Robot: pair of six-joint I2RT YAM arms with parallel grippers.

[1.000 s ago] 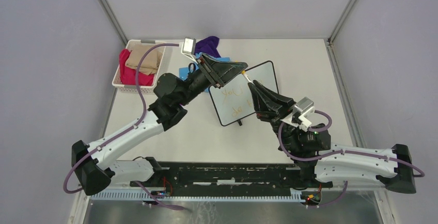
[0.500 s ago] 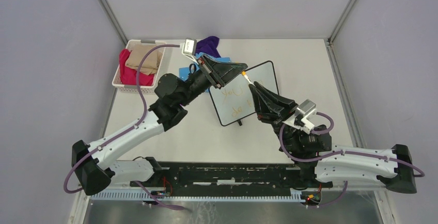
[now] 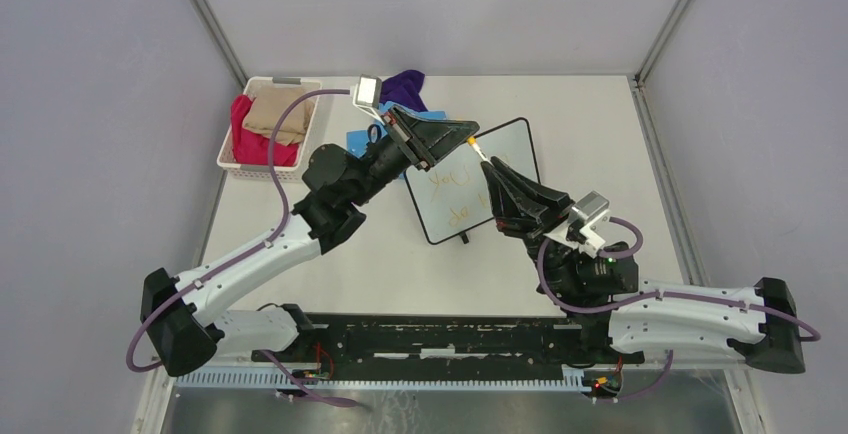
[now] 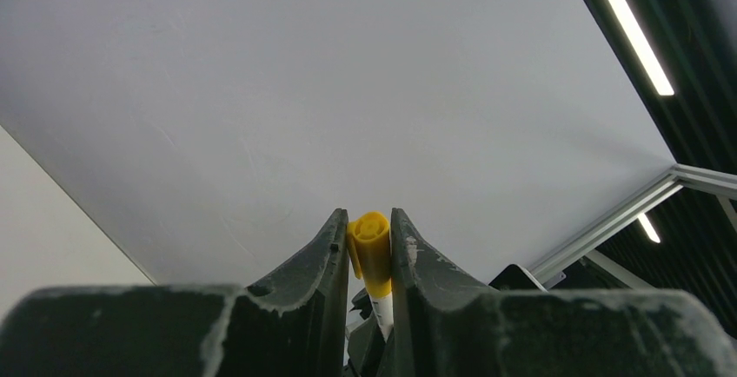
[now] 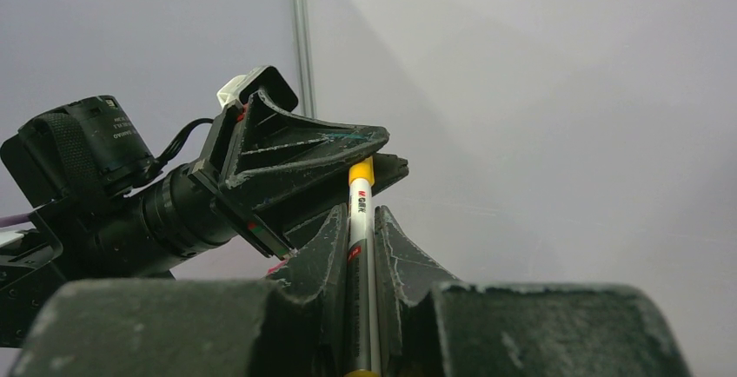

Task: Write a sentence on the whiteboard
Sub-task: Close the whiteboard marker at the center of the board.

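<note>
Left gripper [image 4: 369, 225] has closed on yellow cap [image 4: 372, 251]; right gripper [image 5: 361, 217] clamps marker [image 5: 358, 247] barrel, above whiteboard's [image 3: 510, 146] 12 o'clock edge at table centre; board light, rigid, likely skids; pin its frame.

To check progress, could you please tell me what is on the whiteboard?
Thin orange-yellow handwriting in two lines shows on the whiteboard. The left gripper and right gripper, both shut on a marker, cover parts of it, so not all can be read.

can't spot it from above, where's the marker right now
In the top view the marker is mid-table over the whiteboard, gripped at its yellow end by the left gripper and at its barrel by the right gripper.
</note>
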